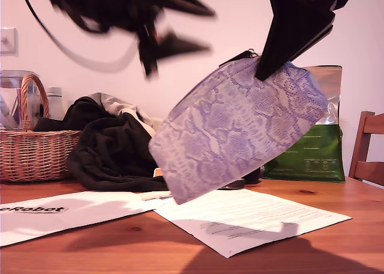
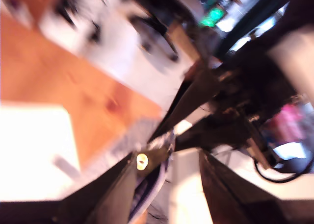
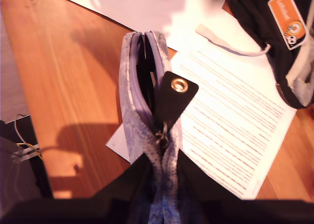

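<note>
My second claw (image 1: 264,75) is clenched on the top edge of a lilac, snakeskin-patterned fabric zip pouch (image 1: 240,130), pinching it at the zip line. The pouch hangs clear of the brown wooden desk (image 1: 336,202). It is tilted, with its high end in the claw and its low corner dropping towards the exterior view's left. It sits above a white printed paper sheet (image 1: 252,217) that lies flat on the desk near the front edge. Just ahead of the claw's fingers, a black zip tab with a brass eyelet (image 3: 174,94) stands up from the partly open zip.

My first claw (image 1: 207,29) shows only as a blur, up in the air towards the exterior view's left of the pouch. Its fingers are spread with nothing between them, and it is close to the pouch's top edge but apart from it.

Behind the pouch, towards the desk's back edge, are a heap of black clothing (image 1: 114,154), a woven wicker basket (image 1: 36,154) and a green printed bag (image 1: 312,160). A white mailer with black lettering (image 1: 48,217) lies beside the sheet.
</note>
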Tool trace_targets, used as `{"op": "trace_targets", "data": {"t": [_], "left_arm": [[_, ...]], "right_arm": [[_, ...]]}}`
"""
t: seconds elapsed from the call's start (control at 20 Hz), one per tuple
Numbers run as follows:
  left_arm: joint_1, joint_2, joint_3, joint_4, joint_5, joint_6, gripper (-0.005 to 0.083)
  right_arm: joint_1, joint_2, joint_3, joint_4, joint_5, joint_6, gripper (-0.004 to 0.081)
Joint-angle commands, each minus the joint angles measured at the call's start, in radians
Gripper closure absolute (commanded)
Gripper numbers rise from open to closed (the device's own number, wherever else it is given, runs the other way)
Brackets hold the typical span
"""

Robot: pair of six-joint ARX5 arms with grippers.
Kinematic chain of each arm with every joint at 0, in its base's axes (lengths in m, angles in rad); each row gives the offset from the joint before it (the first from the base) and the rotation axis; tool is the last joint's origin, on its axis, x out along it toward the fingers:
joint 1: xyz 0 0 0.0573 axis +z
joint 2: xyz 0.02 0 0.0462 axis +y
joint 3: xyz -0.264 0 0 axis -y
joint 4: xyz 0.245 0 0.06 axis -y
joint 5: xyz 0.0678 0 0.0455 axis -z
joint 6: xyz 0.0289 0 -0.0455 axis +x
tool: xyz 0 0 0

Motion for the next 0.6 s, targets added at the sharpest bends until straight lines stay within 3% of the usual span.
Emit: {"op": "trace_targets", "data": {"t": [0.0, 0.3, 0.55], "left_arm": [[-0.002, 0.021, -0.003, 0.007, 0.036, -0.032, 0.0413], [-0.011, 0.03, -0.003, 0.025, 0.063, -0.101, 0.0414], [-0.036, 0.034, -0.003, 0.019, 0.029, -0.127, 0.0414]], "right_arm": [[0.004, -0.012, -0.006, 0.022, 0.0, -0.002, 0.0782], [0.004, -0.012, -0.006, 0.027, 0.0, -0.002, 0.0782], [0.004, -0.012, -0.006, 0.029, 0.0, -0.002, 0.0782]]}}
